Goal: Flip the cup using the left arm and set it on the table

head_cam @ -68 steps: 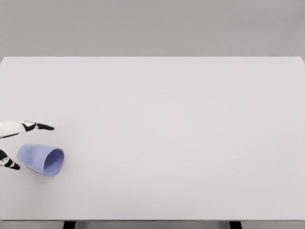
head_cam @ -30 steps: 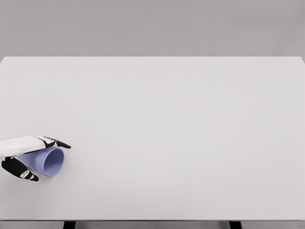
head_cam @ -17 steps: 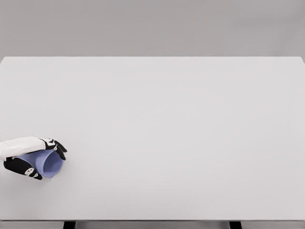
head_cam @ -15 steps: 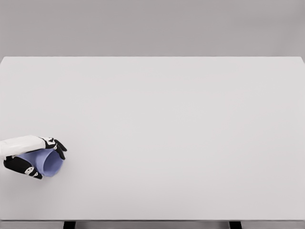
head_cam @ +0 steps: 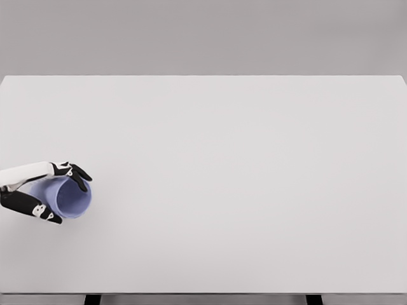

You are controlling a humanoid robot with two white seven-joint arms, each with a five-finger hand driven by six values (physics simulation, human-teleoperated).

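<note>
Setting: a white table (head_cam: 241, 178) against a grey backdrop.
Cup: the lavender cup (head_cam: 68, 197) sits near the table's left edge, mouth facing right.
Left hand: the left hand (head_cam: 39, 190) is wrapped around the cup.
Progress: grasp made; uprighting and setting down remain.

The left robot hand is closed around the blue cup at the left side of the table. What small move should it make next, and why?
Probably turn the wrist so the mouth comes upward. The left robot hand grips the blue cup, which lies sideways with its mouth facing right and appears raised off the table, so it is not upright. Setting it down should likely wait until then.
</note>
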